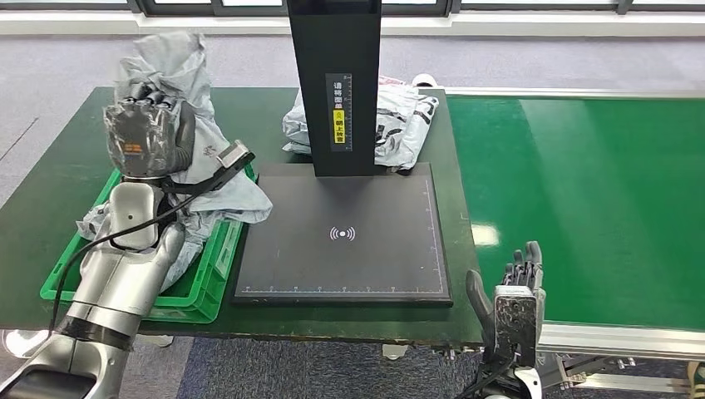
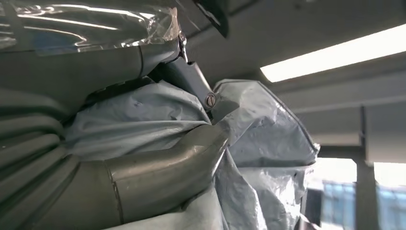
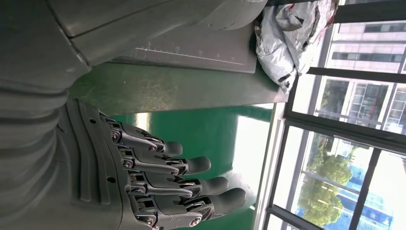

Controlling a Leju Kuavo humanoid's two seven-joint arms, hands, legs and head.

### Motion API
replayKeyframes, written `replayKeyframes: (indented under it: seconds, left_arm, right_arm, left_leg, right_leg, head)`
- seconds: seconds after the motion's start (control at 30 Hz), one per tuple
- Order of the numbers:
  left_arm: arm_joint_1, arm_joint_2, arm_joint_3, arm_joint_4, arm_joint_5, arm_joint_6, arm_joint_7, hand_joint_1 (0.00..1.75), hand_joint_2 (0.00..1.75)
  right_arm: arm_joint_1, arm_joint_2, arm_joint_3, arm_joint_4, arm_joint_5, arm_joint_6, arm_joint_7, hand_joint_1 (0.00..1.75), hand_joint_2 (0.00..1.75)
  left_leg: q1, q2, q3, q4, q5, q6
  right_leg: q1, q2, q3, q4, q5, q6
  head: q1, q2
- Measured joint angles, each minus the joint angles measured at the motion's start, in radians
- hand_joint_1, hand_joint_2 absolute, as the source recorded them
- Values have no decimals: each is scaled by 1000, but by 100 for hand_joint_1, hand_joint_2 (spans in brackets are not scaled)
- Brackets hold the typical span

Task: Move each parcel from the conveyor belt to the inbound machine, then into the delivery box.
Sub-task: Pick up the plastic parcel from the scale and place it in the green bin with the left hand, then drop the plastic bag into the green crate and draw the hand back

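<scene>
Fingers (image 1: 154,98) of the left hand (image 1: 143,137) are closed around a grey parcel (image 1: 187,125), held draped lengthwise directly above the green delivery box (image 1: 208,283) at the worktop's left, while the right hand (image 1: 517,287) is spread empty beside the conveyor belt (image 1: 599,199).

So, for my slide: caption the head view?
Left hand holds a grey parcel above the green delivery box; right hand open.
</scene>
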Motion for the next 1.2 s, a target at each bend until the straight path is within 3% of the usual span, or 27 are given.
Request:
replayKeyframes:
  seconds: [0.2,0.47,0.57,0.8,1.03,1.07,1.13,1.2]
  left_arm:
    - [-4,72,5,29,-5,-86,159,175,175]
    - [-12,86,3,260,-5,-164,141,175,175]
    - [-17,82,8,315,-5,-233,88,175,175]
    - [-18,45,53,508,52,-430,-130,175,175]
    - [-27,43,73,582,88,-526,-166,175,175]
    - [-27,43,75,586,93,-539,-170,165,175]
    - [-28,46,78,595,109,-562,-185,88,175]
    - [-28,53,83,601,132,-589,-205,10,87]
  right_arm:
    - [0,2,0,0,-1,-7,-6,0,175]
    - [-1,2,0,0,-1,9,-4,0,175]
    - [-1,2,0,0,1,17,-3,0,175]
    - [-7,2,0,0,21,54,14,0,175]
    - [-24,2,0,9,27,69,15,0,175]
    - [-27,2,0,12,28,71,15,0,175]
    - [-34,2,0,19,29,74,17,0,175]
    - [-41,2,0,27,30,78,21,0,175]
  left_leg:
    - [0,0,0,0,0,0]
    - [0,0,0,0,0,0]
    - [0,0,0,0,0,0]
    - [0,0,1,0,-1,0]
    - [-1,0,13,-2,-12,1]
    - [-1,0,17,-2,-13,0]
    - [-1,-1,23,-3,-15,0]
    - [-1,-1,29,-4,-17,0]
  right_leg:
    - [0,0,0,0,0,-1]
    - [0,0,0,0,0,-1]
    - [0,0,0,0,-1,0]
    - [0,-1,2,0,-2,0]
    - [0,-1,23,0,-13,-1]
    - [0,-1,27,0,-14,-1]
    - [0,-1,33,0,-16,-2]
    - [0,-1,38,0,-18,-3]
  head:
    - [0,0]
    - [0,0]
    - [0,0]
    - [0,0]
    - [0,0]
    - [0,0]
    - [0,0]
    - [0,0]
